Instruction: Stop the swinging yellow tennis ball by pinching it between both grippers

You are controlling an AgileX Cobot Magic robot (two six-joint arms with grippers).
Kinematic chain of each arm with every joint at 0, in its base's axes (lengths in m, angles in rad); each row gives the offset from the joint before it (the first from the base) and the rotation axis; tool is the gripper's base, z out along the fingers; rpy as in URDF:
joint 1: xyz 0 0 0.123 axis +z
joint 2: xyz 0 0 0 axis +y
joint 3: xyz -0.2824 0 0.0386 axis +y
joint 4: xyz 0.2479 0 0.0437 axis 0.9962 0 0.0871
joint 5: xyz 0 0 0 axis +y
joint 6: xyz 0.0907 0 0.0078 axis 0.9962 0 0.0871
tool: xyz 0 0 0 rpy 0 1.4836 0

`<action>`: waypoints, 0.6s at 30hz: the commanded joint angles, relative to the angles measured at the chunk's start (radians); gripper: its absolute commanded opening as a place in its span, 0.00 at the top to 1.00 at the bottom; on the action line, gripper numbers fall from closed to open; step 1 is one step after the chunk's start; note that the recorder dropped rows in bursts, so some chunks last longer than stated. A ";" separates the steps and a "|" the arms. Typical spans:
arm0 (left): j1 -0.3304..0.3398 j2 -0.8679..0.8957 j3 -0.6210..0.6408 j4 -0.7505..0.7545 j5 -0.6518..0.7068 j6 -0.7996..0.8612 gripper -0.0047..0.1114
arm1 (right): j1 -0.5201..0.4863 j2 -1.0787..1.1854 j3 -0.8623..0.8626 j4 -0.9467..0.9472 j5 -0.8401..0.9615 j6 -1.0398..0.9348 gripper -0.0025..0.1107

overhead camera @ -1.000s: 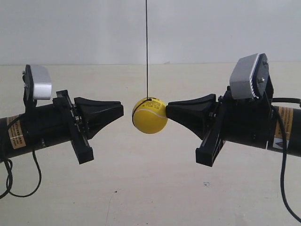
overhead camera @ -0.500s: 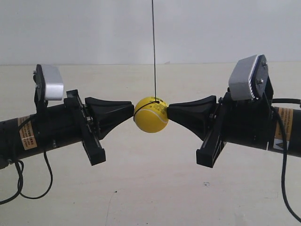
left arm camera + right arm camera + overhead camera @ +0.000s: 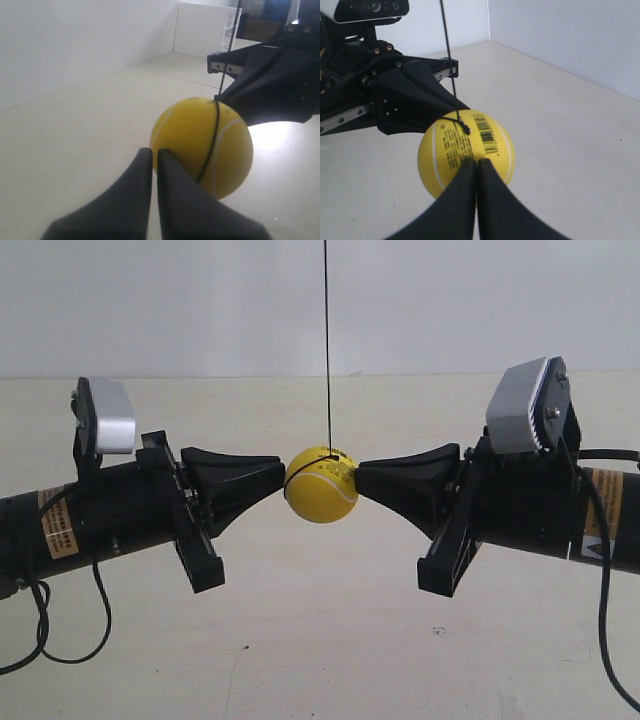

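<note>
The yellow tennis ball [image 3: 320, 488] hangs on a thin black string [image 3: 327, 340] above the beige table. It is squeezed between the tips of both grippers. My left gripper [image 3: 283, 478] is at the exterior view's left, shut, its tip pressed on the ball's side [image 3: 200, 145]; its jaws [image 3: 154, 151] hold nothing. My right gripper [image 3: 358, 478], also shut, presses the opposite side, by the barcode sticker [image 3: 486, 131]. Its closed jaws [image 3: 476, 161] touch the ball [image 3: 465, 150]. Each wrist view shows the other gripper behind the ball [image 3: 270, 85] [image 3: 415, 100].
Black cables droop from the arms at the exterior view's left [image 3: 40, 630] and right [image 3: 605, 570]. A beige tabletop [image 3: 320, 640] lies below, with a white wall behind. A white box [image 3: 200, 25] stands far off in the left wrist view.
Since a second ago the left gripper has moved in to touch the ball, which shifted slightly toward the right gripper. Nothing has moved over the last half second.
</note>
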 commanded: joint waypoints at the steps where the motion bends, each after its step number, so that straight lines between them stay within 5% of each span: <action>1: -0.015 0.000 0.000 0.041 -0.022 0.004 0.92 | 0.002 -0.010 0.007 -0.012 -0.015 0.006 0.98; 18: -0.015 0.000 0.000 -0.009 -0.022 0.004 0.92 | 0.002 -0.010 0.007 -0.001 0.013 -0.014 0.98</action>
